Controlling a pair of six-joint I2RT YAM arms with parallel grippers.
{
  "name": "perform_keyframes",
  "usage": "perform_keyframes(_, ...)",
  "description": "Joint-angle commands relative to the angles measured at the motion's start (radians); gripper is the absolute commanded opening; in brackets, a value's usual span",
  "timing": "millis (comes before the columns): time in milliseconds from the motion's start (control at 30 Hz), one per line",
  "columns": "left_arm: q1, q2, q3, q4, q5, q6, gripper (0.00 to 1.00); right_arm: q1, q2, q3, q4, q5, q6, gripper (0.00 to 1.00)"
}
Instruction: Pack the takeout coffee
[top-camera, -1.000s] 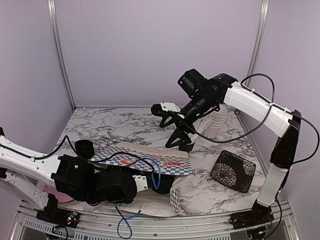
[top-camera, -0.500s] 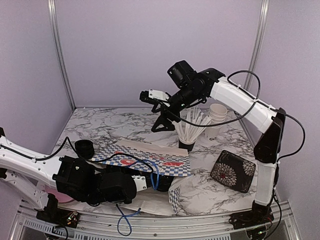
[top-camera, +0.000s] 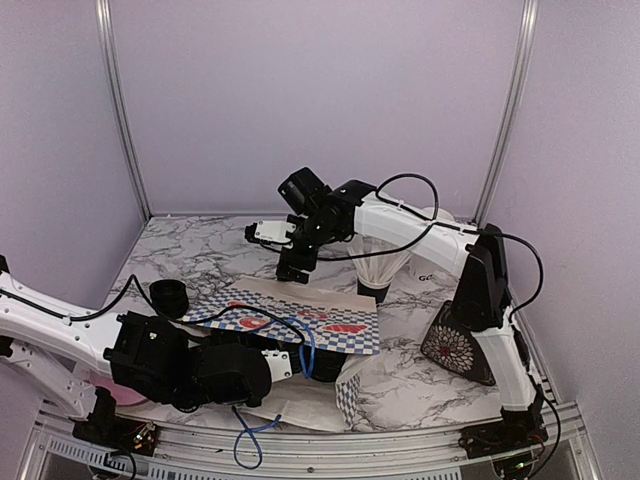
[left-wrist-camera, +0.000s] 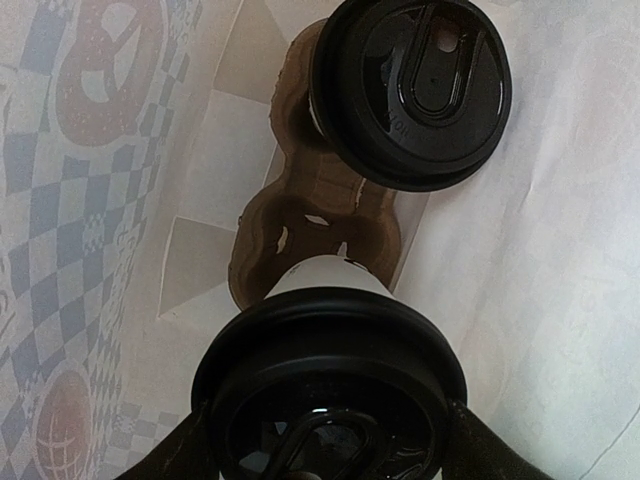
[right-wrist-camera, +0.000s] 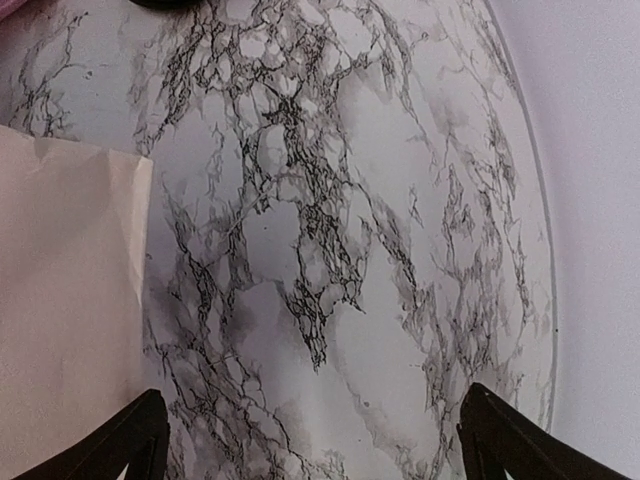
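Looking down from the left wrist, the left gripper (left-wrist-camera: 330, 450) is clamped on the near white paper cup with a black plastic lid (left-wrist-camera: 330, 385). There's one dark finger (left-wrist-camera: 175, 455) pressed to each side of the rim, and the jaws are spread pretty wide to fit it. That cup stands over the near end of the brown moulded-pulp cup carrier (left-wrist-camera: 320, 200). Whether it's fully seated in the pocket I honestly can't tell, since the lid blocks it. The second lidded white cup (left-wrist-camera: 410, 90) sits at the far end of the same carrier, well apart from the fingers. All of this is down inside the white paper bag with blue checks and red print (top-camera: 300, 318). The bag lies on its side at the near edge of the marble-patterned table (top-camera: 200, 255), with the left arm reaching into it.

The right gripper (top-camera: 288, 262) hangs over the table just behind the bag, jaws wide apart and nothing between them. Its wrist view shows only bare marble and a corner of pale paper underneath. The small black cup of white straws (top-camera: 375, 290) stands beside the right arm.
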Motion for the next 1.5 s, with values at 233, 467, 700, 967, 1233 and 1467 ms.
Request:
perform_keyframes(233, 0.007, -0.022, -0.016, 0.033, -0.024, 0.013, 0.42, 0.024, 0.053, 0.002, -0.012, 0.042, -0.034, 0.99)
perform_keyframes(467, 0.007, -0.038, -0.013, 0.030, -0.028, 0.029, 0.42, 0.047, 0.084, 0.003, -0.046, -0.006, -0.051, 0.99)
perform_keyframes(700, 0.007, -0.045, -0.019, 0.024, -0.010, 0.035, 0.42, 0.054, 0.091, 0.002, -0.076, -0.049, -0.040, 0.99)
perform_keyframes(967, 0.003, -0.033, -0.025, 0.027, 0.014, 0.078, 0.42, 0.065, 0.090, 0.002, -0.076, -0.050, -0.039, 0.99)
perform_keyframes(1233, 0.002, -0.028, -0.029, 0.031, 0.063, 0.118, 0.41, 0.072, 0.100, 0.002, -0.078, -0.061, -0.038, 0.99)
perform_keyframes(1467, 0.002, -0.015, -0.034, 0.047, 0.065, 0.162, 0.41, 0.074, 0.103, 0.002, -0.078, -0.066, -0.037, 0.99)
